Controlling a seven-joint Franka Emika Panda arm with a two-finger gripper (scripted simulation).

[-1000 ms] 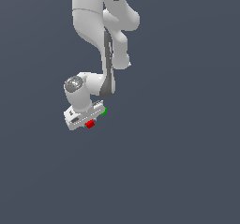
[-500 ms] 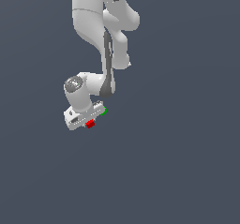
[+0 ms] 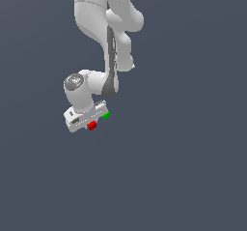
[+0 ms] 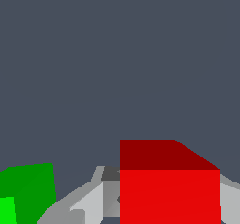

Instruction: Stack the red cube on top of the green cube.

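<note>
In the exterior view the red cube [image 3: 91, 125] shows just under the white hand of my gripper [image 3: 89, 123], which is lowered over it. The wrist view has the red cube [image 4: 169, 190] large and close, with a grey finger [image 4: 93, 200] pressed against one side and the other finger's edge against the opposite side. My gripper [image 4: 164, 204] is shut on the red cube. The green cube [image 3: 105, 115] sits apart from it, a short way off toward the exterior view's right; the wrist view catches the green cube [image 4: 29, 190] beside the fingers, untouched.
The white arm [image 3: 108, 36] rises above the gripper in the exterior view. A plain dark grey surface [image 3: 183, 167] lies around the cubes, with no other object in view.
</note>
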